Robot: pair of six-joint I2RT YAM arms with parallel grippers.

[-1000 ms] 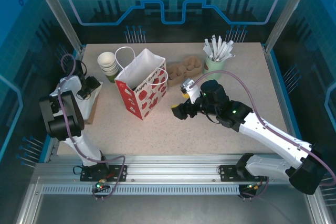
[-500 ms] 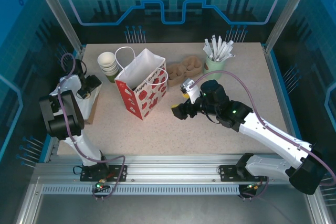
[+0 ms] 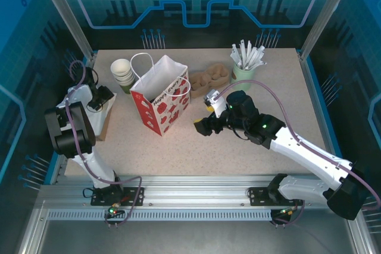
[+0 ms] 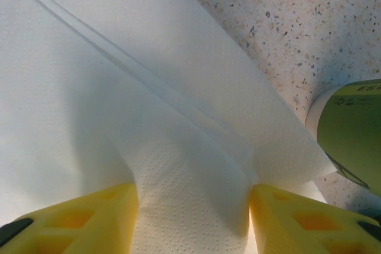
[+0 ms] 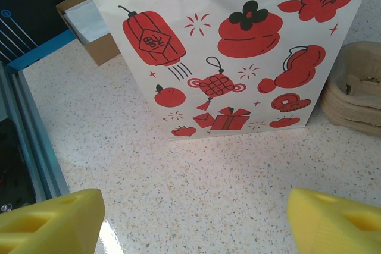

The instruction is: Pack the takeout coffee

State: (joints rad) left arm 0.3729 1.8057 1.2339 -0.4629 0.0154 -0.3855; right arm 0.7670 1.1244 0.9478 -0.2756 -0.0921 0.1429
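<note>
The takeout coffee is out of view. The red-and-white paper bag (image 3: 161,96) stands open at the left-middle of the table, and its printed side (image 5: 238,46) faces my right wrist camera. My right gripper (image 3: 200,128) hovers well above the bare tabletop just right of the bag. It is open (image 5: 193,206) with nothing between its fingers. My left gripper (image 3: 102,96) is down in the napkin box at the table's left edge. Its yellow fingers (image 4: 193,206) stand apart on either side of a raised fold of white napkin (image 4: 119,87), touching it.
A stack of white paper cups (image 3: 122,71) stands left of the bag; a green cup wall (image 4: 351,129) shows beside the napkins. The cardboard napkin box (image 3: 104,120) lies at the left. Brown pulp carriers (image 3: 209,77) and a mint cup of white sticks (image 3: 244,71) stand at the back.
The right arm has not moved. The left arm has stayed at the napkin box.
</note>
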